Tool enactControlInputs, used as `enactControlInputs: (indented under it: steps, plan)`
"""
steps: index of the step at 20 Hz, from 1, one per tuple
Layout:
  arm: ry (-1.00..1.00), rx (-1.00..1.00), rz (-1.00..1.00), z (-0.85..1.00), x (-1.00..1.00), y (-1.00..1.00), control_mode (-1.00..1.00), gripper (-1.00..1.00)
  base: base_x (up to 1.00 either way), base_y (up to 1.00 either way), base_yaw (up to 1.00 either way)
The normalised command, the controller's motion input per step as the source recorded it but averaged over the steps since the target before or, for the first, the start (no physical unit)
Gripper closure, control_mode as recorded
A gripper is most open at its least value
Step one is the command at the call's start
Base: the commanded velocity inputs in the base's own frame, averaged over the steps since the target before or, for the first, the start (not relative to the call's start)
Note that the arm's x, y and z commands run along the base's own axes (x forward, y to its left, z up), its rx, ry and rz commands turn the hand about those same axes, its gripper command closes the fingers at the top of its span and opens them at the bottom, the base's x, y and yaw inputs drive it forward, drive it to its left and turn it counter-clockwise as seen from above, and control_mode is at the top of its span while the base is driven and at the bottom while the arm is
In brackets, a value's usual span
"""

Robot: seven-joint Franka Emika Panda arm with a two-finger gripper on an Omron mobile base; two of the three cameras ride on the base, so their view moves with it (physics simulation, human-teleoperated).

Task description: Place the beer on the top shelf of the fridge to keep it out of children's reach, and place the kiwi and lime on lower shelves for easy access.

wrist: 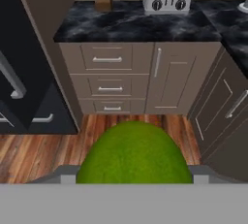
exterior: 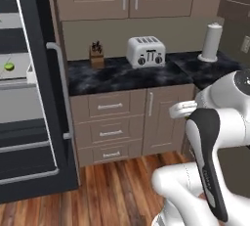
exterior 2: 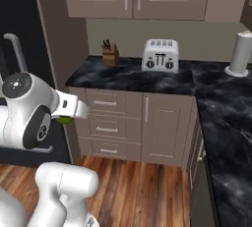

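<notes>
The lime (wrist: 133, 150) sits in my gripper (wrist: 133, 175), the jaws clamped on it from either side. In the hand view it takes up the lower middle of the frame as a smooth, rounded, all-green dome with a faintly mottled skin and no brown edge. In the right base view a sliver of the same green peeks out under my hand at centre left (exterior 2: 63, 119).

The fridge (exterior: 29, 24) stands open at the left edge of the left base view, black, with a grey bar handle (exterior: 61, 93) on its door. On one of its pale grey shelves (exterior: 19, 105), at upper left, lies a small green thing (exterior: 9, 66); it is too small for me to tell which fruit it is.

Beyond the lime, a dark marbled counter (exterior: 122, 76) runs across taupe drawers (exterior: 110, 106). On it a wooden knife block (exterior: 96, 55) holds dark-handled knives, a white toaster (exterior: 145, 51) stands beside it to the right, and a white paper roll (exterior: 211, 41) stands upright at the far right.
</notes>
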Motion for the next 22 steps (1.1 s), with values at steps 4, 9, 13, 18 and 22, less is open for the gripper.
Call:
enactControlInputs:
  steps: [4,9,13,18,22]
  plan:
    - [0.0,0.0,0.0,0.0,0.0,0.0,1.0,1.0,-0.24,0.9,0.07]
    - [0.0,0.0,0.0,0.0,0.0,0.0,1.0,1.0,-0.04,1.0,0.05]
    - [0.0,0.0,0.0,0.0,0.0,0.0,1.0,1.0,0.0,1.0,0.04]
    - [0.0,0.0,0.0,0.0,0.0,0.0,1.0,1.0,0.0,1.0,0.02]
    - [0.0,0.0,0.0,0.0,0.0,0.0,1.0,1.0,0.15,0.9,0.0]
